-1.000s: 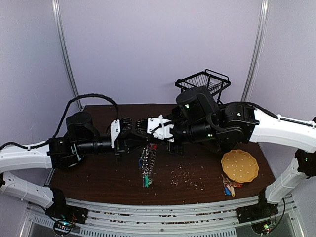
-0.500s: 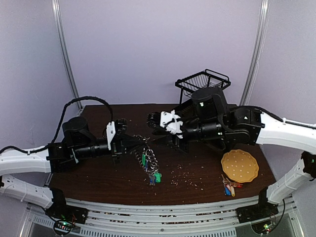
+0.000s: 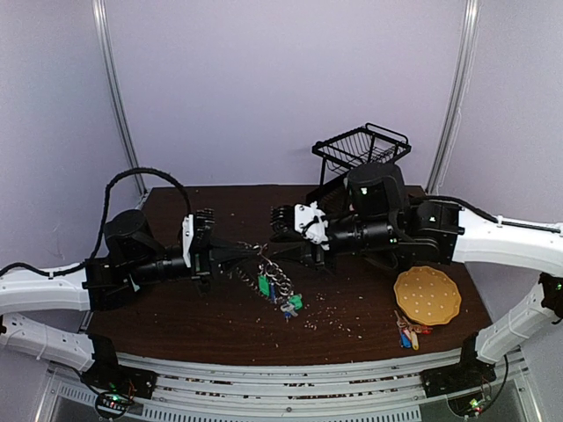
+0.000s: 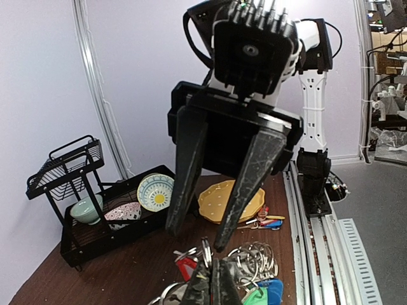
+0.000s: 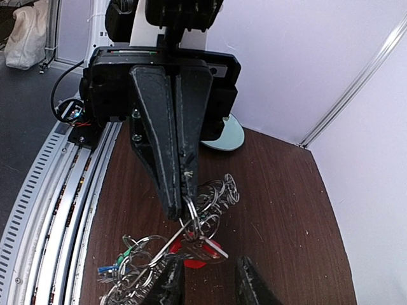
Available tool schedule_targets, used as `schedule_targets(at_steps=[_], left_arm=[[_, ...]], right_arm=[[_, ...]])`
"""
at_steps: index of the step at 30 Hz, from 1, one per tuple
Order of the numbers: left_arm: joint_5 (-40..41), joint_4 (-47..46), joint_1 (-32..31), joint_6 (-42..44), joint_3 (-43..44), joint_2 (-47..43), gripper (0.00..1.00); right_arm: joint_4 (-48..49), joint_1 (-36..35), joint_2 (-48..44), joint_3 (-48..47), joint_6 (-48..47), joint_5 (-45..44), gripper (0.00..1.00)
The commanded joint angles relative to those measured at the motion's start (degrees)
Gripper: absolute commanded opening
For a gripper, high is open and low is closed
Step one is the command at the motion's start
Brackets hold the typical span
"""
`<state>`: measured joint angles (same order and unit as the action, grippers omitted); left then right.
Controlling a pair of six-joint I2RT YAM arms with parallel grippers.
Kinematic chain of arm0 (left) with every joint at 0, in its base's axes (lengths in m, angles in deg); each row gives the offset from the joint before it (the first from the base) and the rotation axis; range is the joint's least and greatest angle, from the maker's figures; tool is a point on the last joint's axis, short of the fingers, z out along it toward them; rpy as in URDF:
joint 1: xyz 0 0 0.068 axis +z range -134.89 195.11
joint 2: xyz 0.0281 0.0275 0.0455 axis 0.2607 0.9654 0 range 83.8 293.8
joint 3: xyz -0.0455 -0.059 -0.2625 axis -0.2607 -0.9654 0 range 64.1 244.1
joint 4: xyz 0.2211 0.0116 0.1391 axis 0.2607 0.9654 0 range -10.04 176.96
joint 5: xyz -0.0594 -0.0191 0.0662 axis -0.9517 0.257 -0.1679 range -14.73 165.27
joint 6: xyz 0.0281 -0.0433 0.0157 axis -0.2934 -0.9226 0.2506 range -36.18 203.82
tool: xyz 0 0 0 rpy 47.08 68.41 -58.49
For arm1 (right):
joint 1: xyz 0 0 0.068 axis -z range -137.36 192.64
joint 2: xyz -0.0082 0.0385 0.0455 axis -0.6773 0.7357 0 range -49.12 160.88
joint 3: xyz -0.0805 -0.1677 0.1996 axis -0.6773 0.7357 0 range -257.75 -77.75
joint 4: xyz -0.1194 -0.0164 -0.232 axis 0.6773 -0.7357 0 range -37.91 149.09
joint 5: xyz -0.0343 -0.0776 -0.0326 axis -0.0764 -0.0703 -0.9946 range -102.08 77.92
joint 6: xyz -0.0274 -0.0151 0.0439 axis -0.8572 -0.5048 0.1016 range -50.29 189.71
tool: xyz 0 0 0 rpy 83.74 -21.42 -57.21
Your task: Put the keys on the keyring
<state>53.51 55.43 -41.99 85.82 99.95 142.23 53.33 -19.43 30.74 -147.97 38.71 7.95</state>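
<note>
My left gripper (image 3: 254, 251) is shut on a loop of the silver keyring (image 3: 268, 264) and holds it above the table. Loops and green and blue tagged keys (image 3: 283, 297) hang down from it. In the left wrist view its fingers (image 4: 212, 283) pinch the ring (image 4: 206, 253). A red tagged key (image 5: 206, 251) hangs on the ring just in front of my right gripper (image 5: 210, 283). That gripper is open and empty and faces the left gripper (image 5: 180, 203). It also shows in the left wrist view (image 4: 196, 236), its fingers spread on either side of the ring.
A yellow plate (image 3: 427, 295) lies at the right. A small loose bunch of red, yellow and blue tagged keys (image 3: 407, 334) lies near its front. A black wire rack (image 3: 362, 149) with bowls (image 4: 154, 190) stands at the back. Crumbs dot the dark table (image 3: 352, 316).
The two grippers, close together a second ago, have drawn apart. The left arm has pulled back to the left and lower with the keyring. The hanging keys have shifted right.
</note>
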Motion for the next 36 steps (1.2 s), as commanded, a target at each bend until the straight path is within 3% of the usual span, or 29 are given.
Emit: schedule_targets(at_steps=[1, 12, 17, 22, 30, 34, 36], left_arm=[[-3.34, -6.84, 0.15, -1.0, 0.42, -1.13, 0.0], [-7.02, -6.68, 0.15, -0.27, 1.06, -1.13, 0.0], [-5.55, -6.47, 0.15, 0.04, 1.23, -1.12, 0.0], [-2.12, -12.89, 0.15, -2.36, -1.44, -2.03, 0.0], [-0.15, -29.69, 0.14, -7.43, -5.9, 0.07, 0.0], [1.04, -31.94, 0.15, -7.82, -6.22, 1.82, 0.0], [0.9, -31.75, 0.15, -7.93, -6.32, 2.16, 0.0]], right_arm=[[2.95, -0.1, 0.24, 0.03, -2.27, 0.77, 0.28], [-5.45, -0.14, 3.2, -2.91, -11.73, 6.54, 0.3], [-6.59, -0.09, 4.15, -4.02, -11.48, 8.06, 0.08], [-3.29, -0.08, 2.89, -1.59, -9.33, 8.46, 0.0], [-0.14, -1.37, 4.16, 0.31, -5.43, 9.08, 0.0], [-2.72, -3.84, 5.96, -1.02, -7.38, 7.63, 0.0], [-3.17, -3.94, 5.57, -1.51, -6.08, 7.1, 0.07]])
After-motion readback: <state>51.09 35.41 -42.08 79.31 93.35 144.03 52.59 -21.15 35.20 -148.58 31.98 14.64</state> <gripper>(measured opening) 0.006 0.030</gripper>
